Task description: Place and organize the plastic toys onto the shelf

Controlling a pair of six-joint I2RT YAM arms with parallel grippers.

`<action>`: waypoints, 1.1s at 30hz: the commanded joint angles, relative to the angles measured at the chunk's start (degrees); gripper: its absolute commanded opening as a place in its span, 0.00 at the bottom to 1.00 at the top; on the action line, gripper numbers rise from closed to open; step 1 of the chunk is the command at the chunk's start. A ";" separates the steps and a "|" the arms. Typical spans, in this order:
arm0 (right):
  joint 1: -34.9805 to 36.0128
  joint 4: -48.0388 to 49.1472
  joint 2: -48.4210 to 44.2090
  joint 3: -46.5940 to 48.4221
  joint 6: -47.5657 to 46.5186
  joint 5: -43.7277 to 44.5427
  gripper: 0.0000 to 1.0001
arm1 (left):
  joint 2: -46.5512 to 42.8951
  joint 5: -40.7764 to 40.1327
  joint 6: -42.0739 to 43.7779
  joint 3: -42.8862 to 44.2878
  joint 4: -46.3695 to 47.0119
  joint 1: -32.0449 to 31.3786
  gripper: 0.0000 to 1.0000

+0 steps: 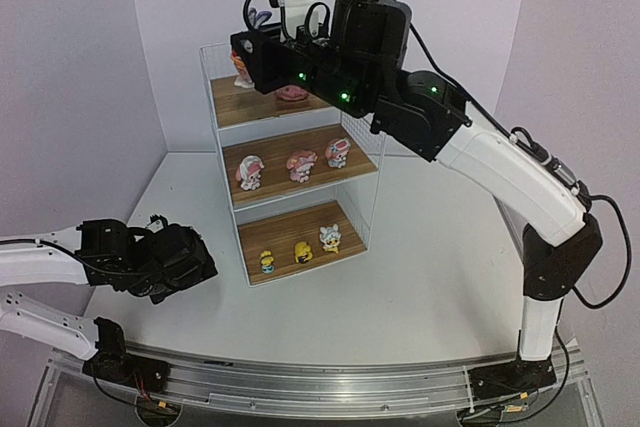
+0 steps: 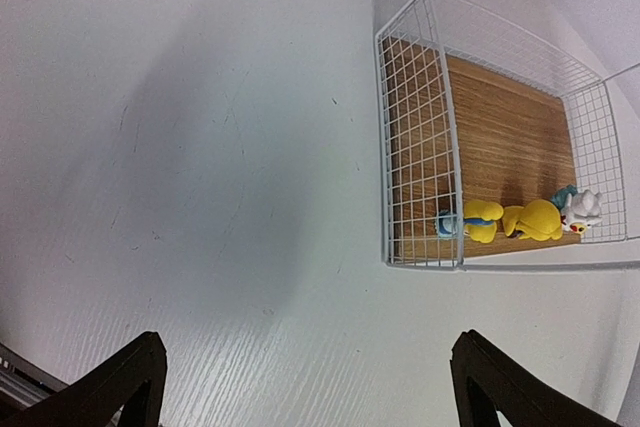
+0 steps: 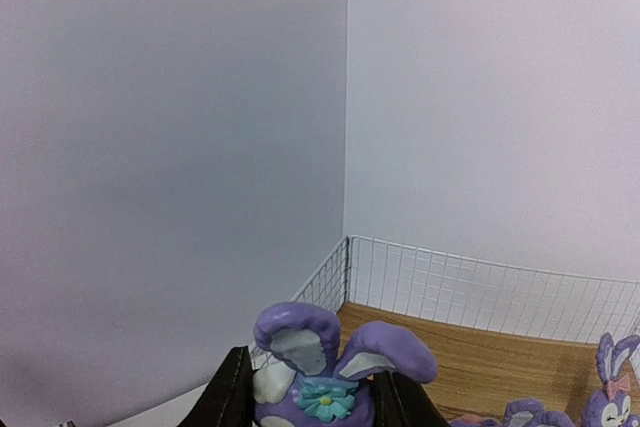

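The right tool (image 3: pixel 312 399) pinches a purple bunny (image 3: pixel 322 372) between its two fingers, ears up, above the top tier of the shelf (image 1: pixel 362 162). In the right wrist view the toy hangs near the corner of the wire rim (image 3: pixel 345 277), with the top board (image 3: pixel 480 362) beyond it and two other bunnies (image 3: pixel 608 397) low at the right edge. The middle tier carries three hatted figures (image 1: pixel 301 164), and the bottom tier carries three yellow and white figures (image 1: pixel 303 251). This bunny looks like the last of the plastic toys to set down.

To do it well, I would bring the bunny inward over bare board before descending, so the base clears the wire rim. It should come down beside the other two without touching them — a row like those on the lower tiers would look tidy. Keep it upright and let the base sit flat before the fingers part. Then lift straight up, since the long ears sit close to the fingers and could catch.

The left tool (image 2: pixel 308 347) is spread wide and holds nothing; it hovers over the counter (image 2: pixel 200 147) near the shelf's bottom tier.

No brand, label or writing can be read anywhere — the toys, shelf and arms show none.
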 commanded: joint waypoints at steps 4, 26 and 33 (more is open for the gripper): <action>-1.80 3.06 4.15 3.74 -0.32 -0.12 0.00 | 0.66 0.46 -0.32 -1.43 2.24 0.28 1.00; -1.93 3.15 9.38 5.76 1.13 1.70 0.37 | -4.58 2.58 -1.53 -7.60 4.64 0.35 1.00; -1.91 3.25 9.55 6.26 1.29 2.33 0.56 | -4.47 2.85 -1.44 -7.69 4.58 0.37 1.00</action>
